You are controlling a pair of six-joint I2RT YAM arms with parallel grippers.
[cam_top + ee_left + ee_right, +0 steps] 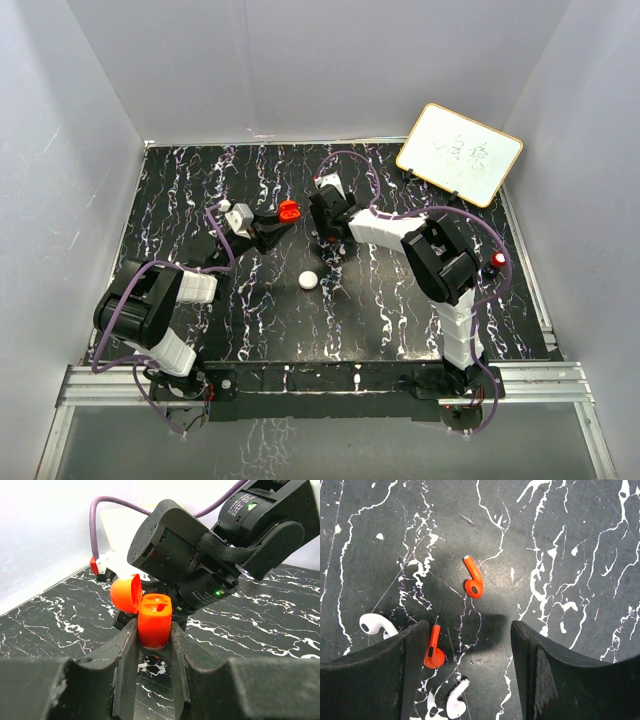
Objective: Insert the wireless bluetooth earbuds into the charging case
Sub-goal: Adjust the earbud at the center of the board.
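1. Red, glossy and very small, the two earbuds (473, 577) lie flat on the black marbled table (580, 540), right under the right gripper (470, 625). One lies in the open between the jaws. The other red bud (434, 649) lies against, or just beside, the inner face of one finger.
2. They look light, hard and slick, with a rounded head and a thin stem. A pinch on the head would probably make one slip out or roll. The better hold seems to be across the stem, near where it meets the head, so the stem tip is free to go down into its socket.
3. The right gripper is spread wide and holds nothing, pointing down at the table.
4. The left gripper (153, 626) is pressed tight on the charging case (154, 622) and holds it upright. The lid (126, 593) is flipped back and the sockets face up. In the top view the case sits just left of the right gripper.
5. Two white earbuds (376, 625) lie close to the red ones, so a careless closing could catch one of them instead.
6. The right arm's wrist (200, 565) looms close behind the case, so room over the sockets looks tight.
7. A white puck (308, 281) lies nearer the bases, apart from the work. A whiteboard (460, 153) leans in the far corner, out of the way.
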